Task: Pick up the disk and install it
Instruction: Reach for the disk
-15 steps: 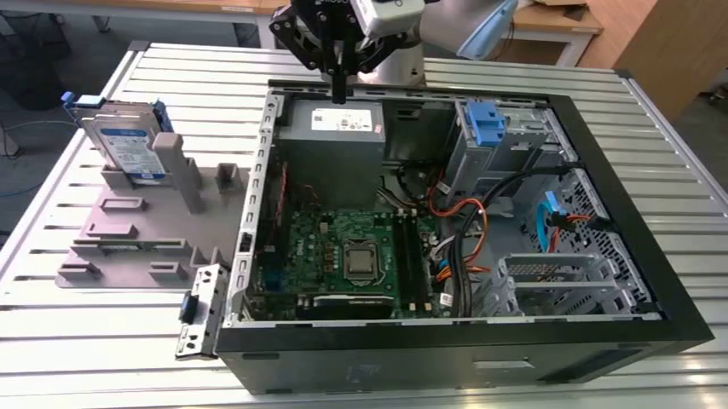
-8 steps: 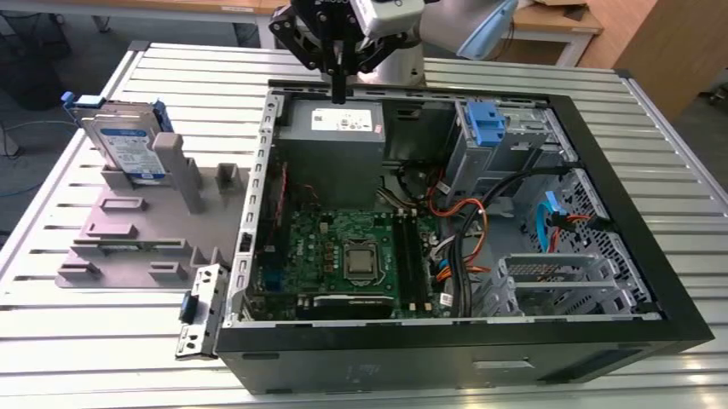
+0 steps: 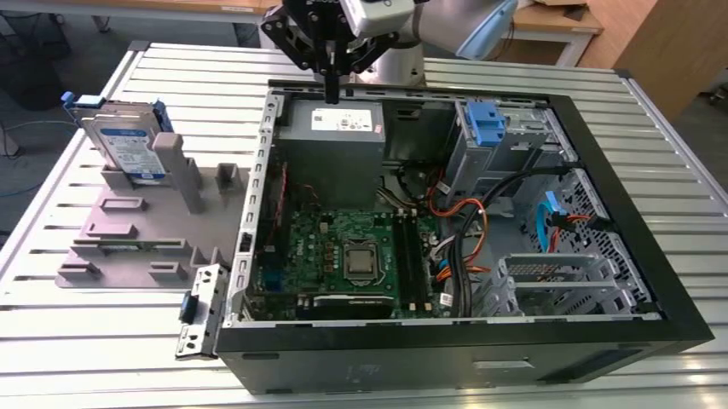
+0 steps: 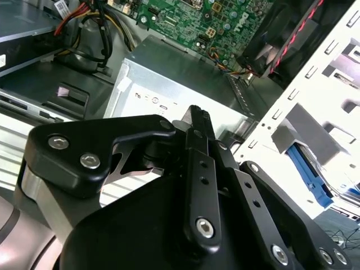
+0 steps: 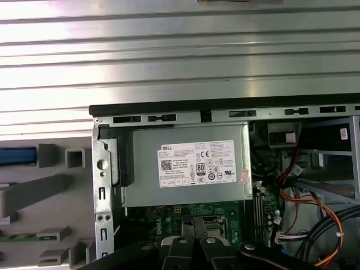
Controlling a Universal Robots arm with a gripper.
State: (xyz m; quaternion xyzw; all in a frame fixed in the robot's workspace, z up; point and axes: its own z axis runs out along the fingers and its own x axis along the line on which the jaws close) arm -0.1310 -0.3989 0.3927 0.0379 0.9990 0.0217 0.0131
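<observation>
The disk (image 3: 128,141), silver with a blue-and-white label and blue side rails, stands on edge in the grey slotted tray (image 3: 119,243) on the exterior view's left, beside the open computer case (image 3: 615,213). Its blue edge (image 5: 17,156) shows in the first wrist view. My gripper (image 3: 331,92) hangs over the back edge of the case, just above the grey metal power supply box (image 3: 332,145), well to the right of the disk in the exterior view. Its two fingers (image 4: 198,126) are shut together with nothing between them.
Inside the case lie the green motherboard (image 3: 341,247), bundled cables (image 3: 472,213) and a drive cage with a blue latch (image 3: 486,123). A loose grey bracket (image 3: 199,311) lies by the case's front corner. The ribbed metal table (image 3: 68,341) surrounds everything.
</observation>
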